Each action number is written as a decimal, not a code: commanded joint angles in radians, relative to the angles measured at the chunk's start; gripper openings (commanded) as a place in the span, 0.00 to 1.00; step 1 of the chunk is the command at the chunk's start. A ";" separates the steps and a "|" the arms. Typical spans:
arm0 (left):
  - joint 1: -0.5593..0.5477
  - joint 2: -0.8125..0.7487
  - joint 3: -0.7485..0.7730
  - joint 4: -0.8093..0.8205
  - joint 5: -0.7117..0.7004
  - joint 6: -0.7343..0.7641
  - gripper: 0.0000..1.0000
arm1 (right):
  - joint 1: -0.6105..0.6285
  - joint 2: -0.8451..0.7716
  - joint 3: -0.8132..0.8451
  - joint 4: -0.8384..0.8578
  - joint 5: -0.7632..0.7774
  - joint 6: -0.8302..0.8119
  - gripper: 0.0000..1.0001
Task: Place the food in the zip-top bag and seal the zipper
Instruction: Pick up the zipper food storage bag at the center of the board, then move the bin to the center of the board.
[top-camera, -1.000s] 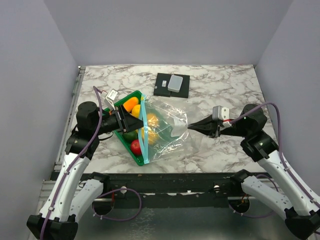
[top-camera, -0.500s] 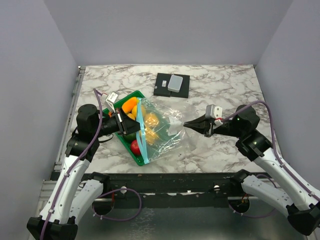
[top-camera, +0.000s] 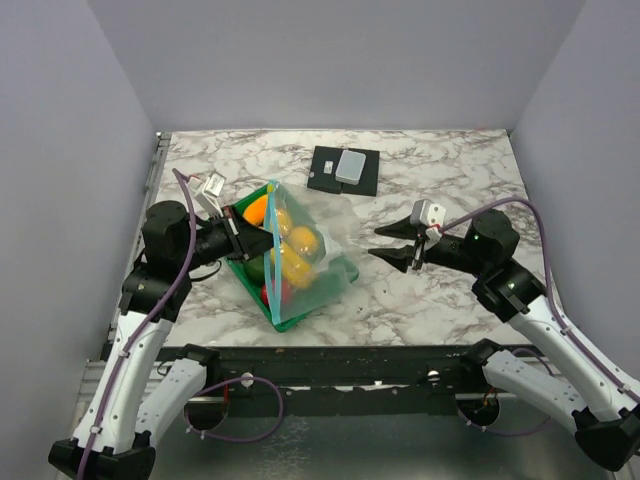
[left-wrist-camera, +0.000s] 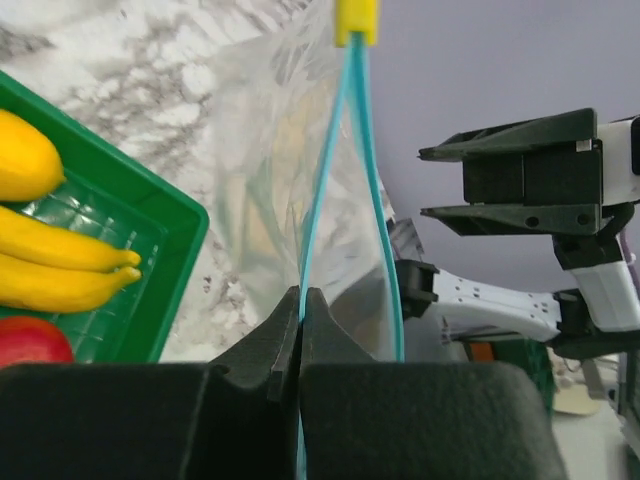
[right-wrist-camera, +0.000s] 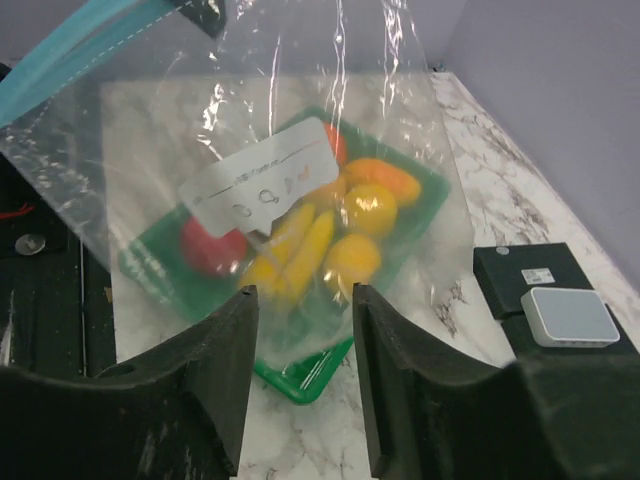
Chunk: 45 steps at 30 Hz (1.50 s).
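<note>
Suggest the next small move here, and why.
Probably reach the open right gripper over to the yellow banana bunch in the green plastic tray: the left gripper is shut on the light-blue zipper strip of the clear plastic pouch, and the right holds nothing.

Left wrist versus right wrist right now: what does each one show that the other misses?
Only the left wrist view shows the left gripper shut on the blue zipper strip, with the yellow slider at the strip's far end. Only the right wrist view shows the white label on the bag, and the black pad with a small grey box on it. Both show the bag, the strip, the green tray, bananas, a red fruit and the right gripper, open and holding nothing.
</note>
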 joint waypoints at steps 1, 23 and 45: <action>-0.007 0.007 0.141 -0.120 -0.179 0.135 0.00 | 0.007 0.003 0.043 -0.054 0.107 0.042 0.50; -0.007 0.028 0.429 -0.371 -0.610 0.339 0.00 | 0.007 0.296 0.258 -0.216 0.343 0.361 0.63; -0.014 0.012 0.468 -0.449 -0.820 0.390 0.00 | 0.125 0.746 0.448 -0.309 0.631 0.497 0.57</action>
